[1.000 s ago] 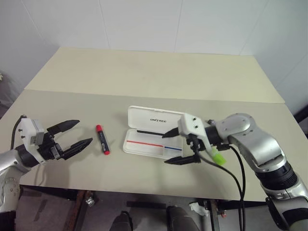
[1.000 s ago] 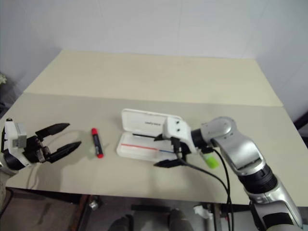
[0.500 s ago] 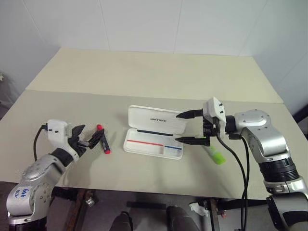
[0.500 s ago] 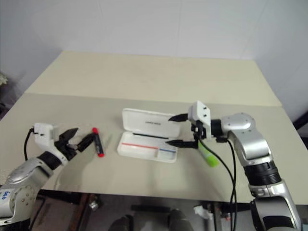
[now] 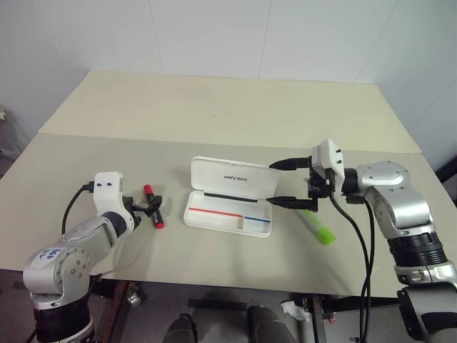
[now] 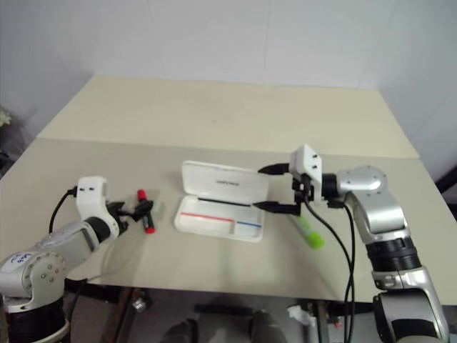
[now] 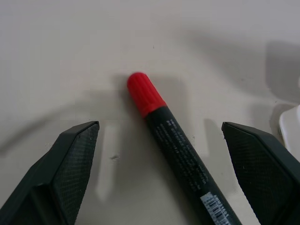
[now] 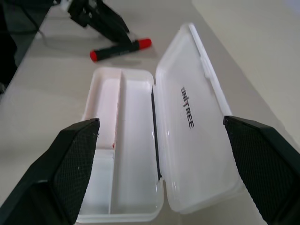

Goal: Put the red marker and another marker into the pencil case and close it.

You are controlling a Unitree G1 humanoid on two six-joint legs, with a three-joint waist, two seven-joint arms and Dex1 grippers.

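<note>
Left tool [image 5: 146,207] reached cylindrical red marker [image 5: 153,207].

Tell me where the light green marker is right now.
In the left eye view, the light green marker lies on the table, on the robot's right, just beyond the open pencil case and below the open right pincer.

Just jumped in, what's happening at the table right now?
The pencil case lies open on the table, with nothing in it. The left gripper is open astride the red marker, which lies on the table left of the case, not yet gripped. The right gripper hangs open at the case's right end. The green marker lies right of the case.
</note>
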